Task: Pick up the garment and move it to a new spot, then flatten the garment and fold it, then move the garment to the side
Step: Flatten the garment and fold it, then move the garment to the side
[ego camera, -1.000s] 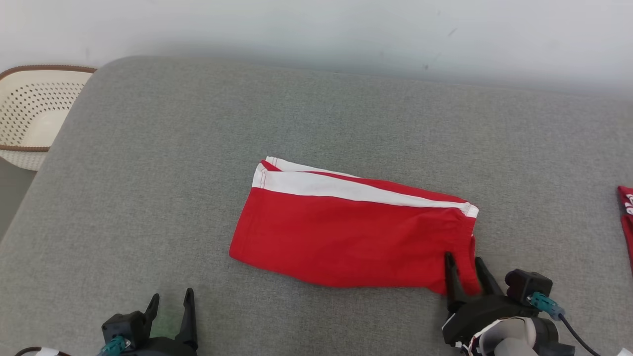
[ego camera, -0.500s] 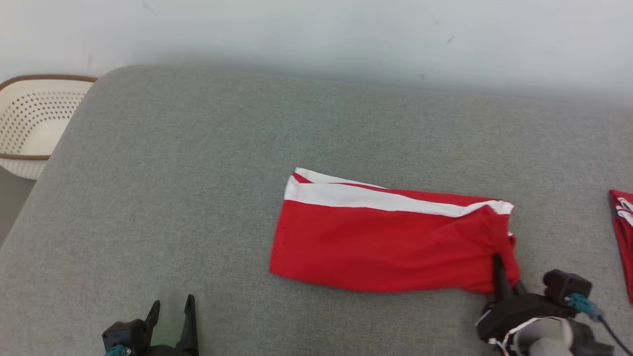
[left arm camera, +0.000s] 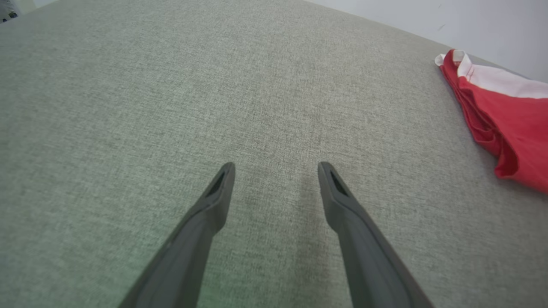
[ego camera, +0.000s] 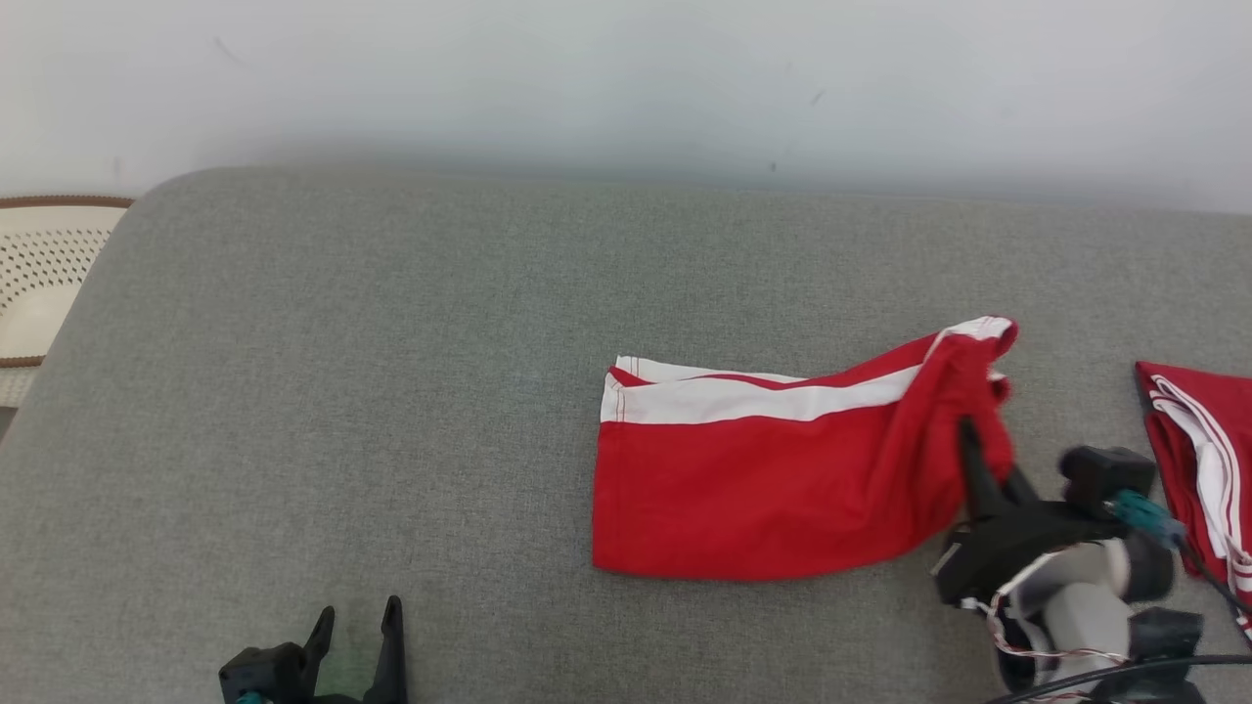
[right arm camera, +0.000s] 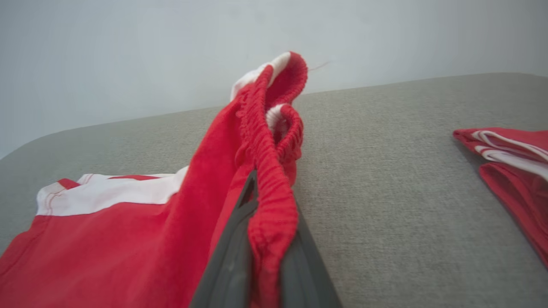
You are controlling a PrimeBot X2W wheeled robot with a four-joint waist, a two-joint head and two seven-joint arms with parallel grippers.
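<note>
My right gripper [ego camera: 968,438] is clamped tight on the elastic waistband of the red shorts [ego camera: 763,489] — that end is lifted off the grey cushion [ego camera: 391,391], while the rest trails flat to the gripper's left. Just off its right side lies another red garment [ego camera: 1188,460], not touching. Left gripper [ego camera: 358,608] hangs over bare cushion with its fingers spread wide, holding nothing — the shorts sit well off to its right, a bit ahead.
</note>
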